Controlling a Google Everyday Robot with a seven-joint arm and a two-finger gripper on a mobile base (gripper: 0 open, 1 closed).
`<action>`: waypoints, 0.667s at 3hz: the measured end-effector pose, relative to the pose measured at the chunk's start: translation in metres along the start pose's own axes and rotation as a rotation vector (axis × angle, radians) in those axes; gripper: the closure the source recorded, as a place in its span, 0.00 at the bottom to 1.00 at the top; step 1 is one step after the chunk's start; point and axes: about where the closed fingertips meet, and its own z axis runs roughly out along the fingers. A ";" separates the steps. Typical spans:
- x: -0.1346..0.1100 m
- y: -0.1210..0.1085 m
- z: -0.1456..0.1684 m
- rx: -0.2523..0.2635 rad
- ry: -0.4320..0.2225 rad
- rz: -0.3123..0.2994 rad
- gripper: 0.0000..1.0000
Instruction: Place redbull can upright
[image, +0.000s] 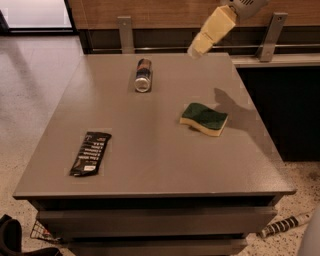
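Redbull can (143, 75) lying sideways; gripper (198, 46) over table (150, 155) rear (state unclear, arm (247, 6) cropped).

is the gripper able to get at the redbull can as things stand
Probably yes: the gripper hovers right of the redbull can, which lies on its side, and nothing stands between them.
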 end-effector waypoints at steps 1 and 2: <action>-0.018 -0.003 0.019 0.005 0.086 0.146 0.00; -0.046 -0.006 0.047 0.015 0.175 0.271 0.00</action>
